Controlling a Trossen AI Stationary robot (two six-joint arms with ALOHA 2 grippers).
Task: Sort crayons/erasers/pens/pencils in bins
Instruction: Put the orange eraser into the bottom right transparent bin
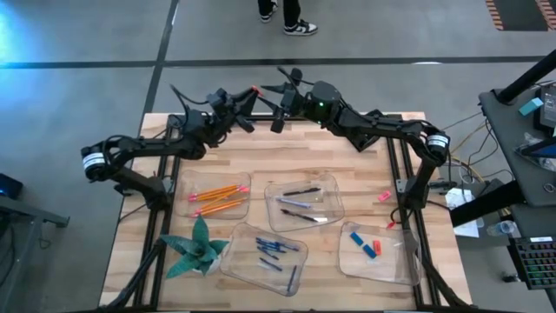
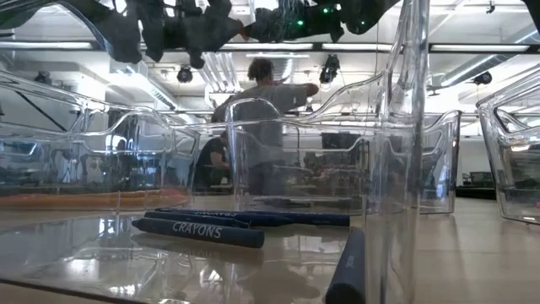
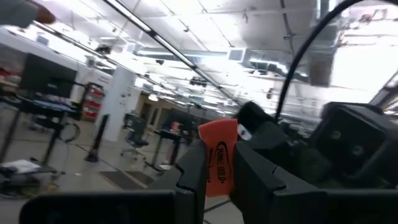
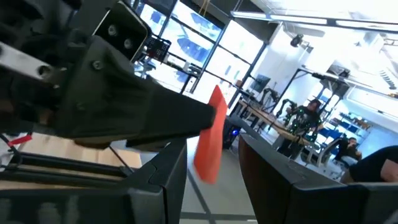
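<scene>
Both arms meet high over the table's far edge. My left gripper point(image 1: 253, 92) point(image 3: 221, 180) is shut on an orange-red eraser point(image 3: 219, 155) point(image 1: 257, 89). My right gripper point(image 1: 274, 94) point(image 4: 214, 180) is open. Its two fingers stand on either side of the same eraser point(image 4: 209, 144), and I see no touch. On the table stand four clear bins: orange pencils point(image 1: 217, 196), dark pens point(image 1: 304, 205), blue crayons point(image 1: 271, 252), and red and blue erasers point(image 1: 369, 246). My left gripper pinches the eraser's lower part point(image 3: 217, 180) between its two fingers point(image 3: 189, 174). The eraser's free end point(image 3: 217, 132) sticks out past the fingertips toward my right gripper. The eraser is lifted clear, high above the table's far edge.
A pink eraser point(image 1: 384, 196) lies loose on the wood right of the pens bin. A green leafy plant point(image 1: 195, 248) stands at the near left. Black frame rails point(image 1: 404, 187) run along the table's sides. A person stands in the room beyond the table point(image 2: 266, 110).
</scene>
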